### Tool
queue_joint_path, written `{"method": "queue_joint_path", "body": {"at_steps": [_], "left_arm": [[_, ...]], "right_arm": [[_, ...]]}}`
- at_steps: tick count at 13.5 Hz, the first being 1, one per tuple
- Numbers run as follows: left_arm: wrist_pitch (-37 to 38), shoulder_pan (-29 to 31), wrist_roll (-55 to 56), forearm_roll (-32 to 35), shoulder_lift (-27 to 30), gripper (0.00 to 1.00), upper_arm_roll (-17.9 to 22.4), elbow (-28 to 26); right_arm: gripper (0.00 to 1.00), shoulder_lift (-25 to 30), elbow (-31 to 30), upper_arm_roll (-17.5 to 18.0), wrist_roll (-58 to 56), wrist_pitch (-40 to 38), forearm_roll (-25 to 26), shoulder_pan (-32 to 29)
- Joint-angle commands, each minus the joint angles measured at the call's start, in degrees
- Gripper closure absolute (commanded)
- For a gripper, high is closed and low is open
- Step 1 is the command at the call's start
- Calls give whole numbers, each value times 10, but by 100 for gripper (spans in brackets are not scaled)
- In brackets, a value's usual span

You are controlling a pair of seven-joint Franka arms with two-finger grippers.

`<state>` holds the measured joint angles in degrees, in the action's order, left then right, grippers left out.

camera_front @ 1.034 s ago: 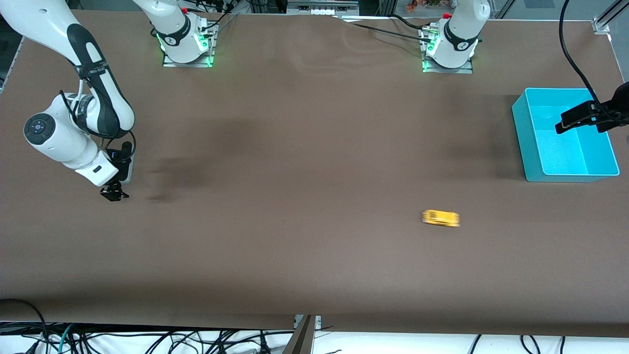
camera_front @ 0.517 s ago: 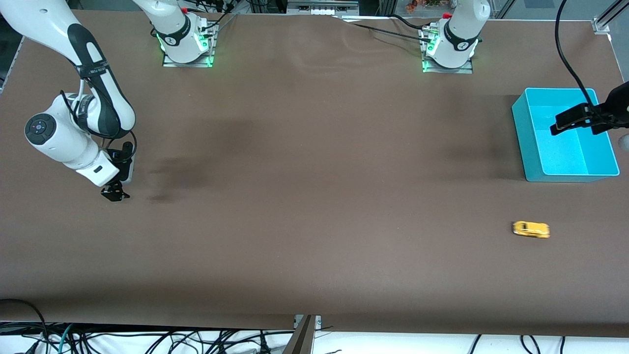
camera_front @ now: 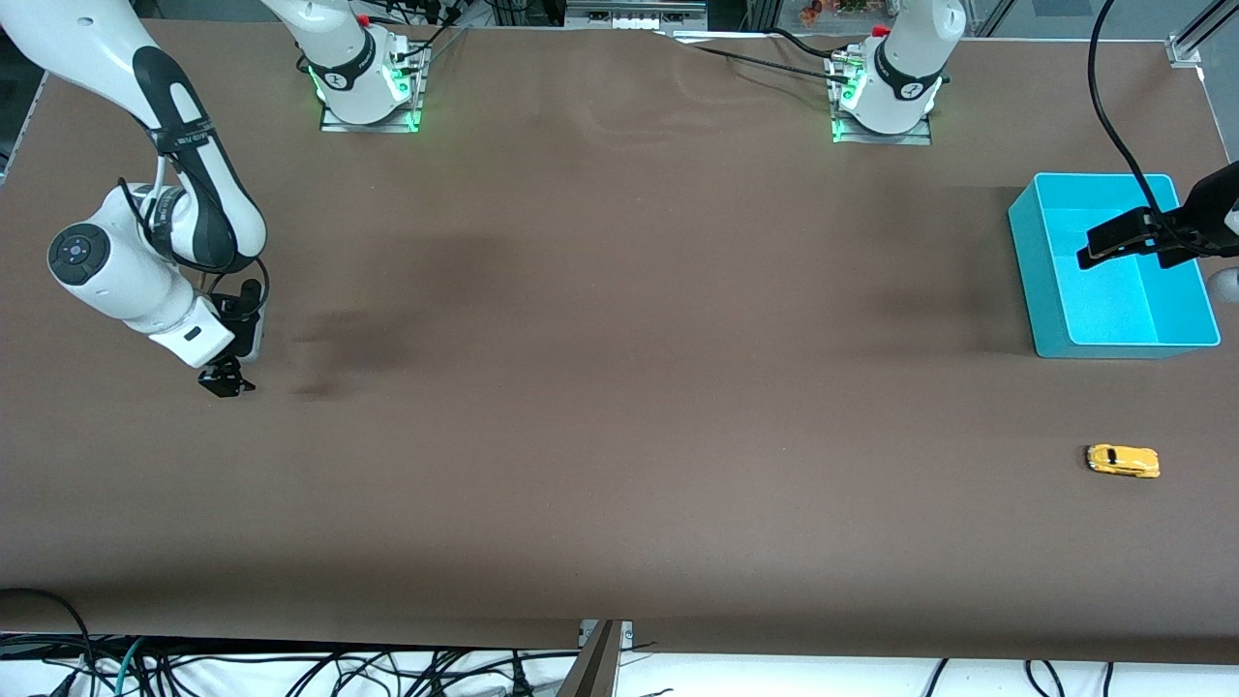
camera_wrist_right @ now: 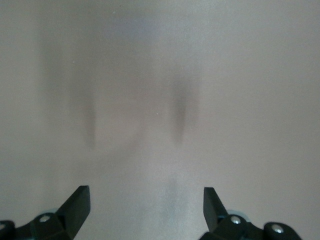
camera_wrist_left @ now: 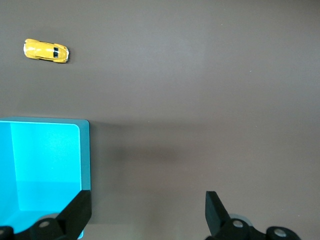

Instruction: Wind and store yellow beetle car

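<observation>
The yellow beetle car (camera_front: 1123,461) stands on its wheels on the brown table (camera_front: 619,387), toward my left arm's end of it. It is nearer to the front camera than the teal bin (camera_front: 1041,281) and apart from it, with bare table between the two. In my left wrist view the car (camera_wrist_left: 46,51) shows from above, dark windows visible, clear of the bin's rim (camera_wrist_left: 84,155). Nothing touches the car.

Taking the front view from one side to the other:

My right gripper (camera_front: 225,379) hangs low over the table at my right arm's end, well apart from the car and the bin. Its jaws stand fully apart and hold nothing. The right wrist view confirms this: both fingertips (camera_wrist_right: 77,202) show at the frame edge with only bare table and their soft shadows between them. This arm waits.

The middle of the table carries only faint dark patches of shadow.

The bin sits upright, its open top facing up, its inside bright teal with nothing visible in it.

My left gripper (camera_front: 1113,242) is up in the air over the bin. Its jaws are spread wide and empty. In the left wrist view one fingertip (camera_wrist_left: 77,210) lies over the bin's corner and the other over bare table.
</observation>
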<state>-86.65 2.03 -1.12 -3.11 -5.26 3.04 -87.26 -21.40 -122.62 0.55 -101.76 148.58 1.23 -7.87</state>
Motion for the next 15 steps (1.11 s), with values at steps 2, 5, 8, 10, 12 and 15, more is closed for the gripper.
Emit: {"method": "queue_joint_path", "body": {"at_steps": [2,5,8,10,12,15], "left_arm": [[-4,-3,-20,-1,-31,0,3,26],[-7,4,-76,0,-136,0,8,134],[-45,37,-181,1,-229,0,10,208],[-87,60,-273,-1,-266,0,10,210],[-122,82,-375,-2,-294,0,9,212],[-144,87,-513,3,-317,0,13,212]], "right_arm": [[0,7,22,12,44,-27,-5,-2],[0,8,42,26,149,-34,-5,-2],[0,8,108,49,275,-105,-5,-2],[0,8,172,67,382,-190,-4,0],[0,7,225,67,490,-265,-4,14],[0,10,300,79,672,-380,-4,23]]}}
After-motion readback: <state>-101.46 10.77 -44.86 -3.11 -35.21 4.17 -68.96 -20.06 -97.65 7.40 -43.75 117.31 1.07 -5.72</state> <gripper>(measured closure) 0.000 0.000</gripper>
